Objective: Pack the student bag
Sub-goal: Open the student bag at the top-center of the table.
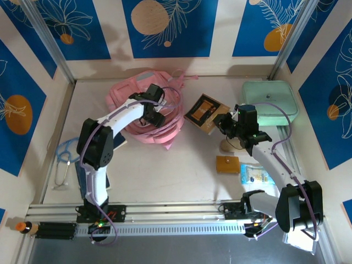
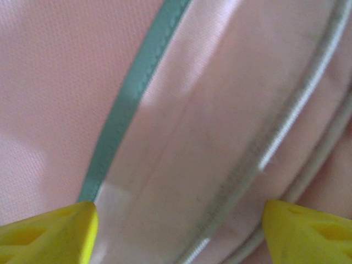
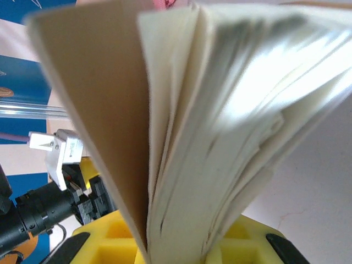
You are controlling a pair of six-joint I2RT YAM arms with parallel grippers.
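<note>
The student bag [image 1: 137,104], pink and soft, lies crumpled at the back left of the table. My left gripper [image 1: 158,115] is down on its right side. In the left wrist view its yellow fingertips [image 2: 55,234] stand wide apart, open, over pink fabric [image 2: 55,82] crossed by a teal trim [image 2: 137,82] and a grey zipper line [image 2: 286,126]. My right gripper [image 1: 223,123] is shut on a brown-covered book [image 1: 204,111], held just right of the bag. The book's fanned pages [image 3: 220,110] rise from between the yellow jaws of that gripper [image 3: 192,250].
A mint-green case [image 1: 269,102] sits at the back right. A small brown pouch [image 1: 227,164] and a blue-white packet [image 1: 256,176] lie near the right arm. A blue looped item [image 1: 66,149] lies at the left. Walls enclose the table on three sides.
</note>
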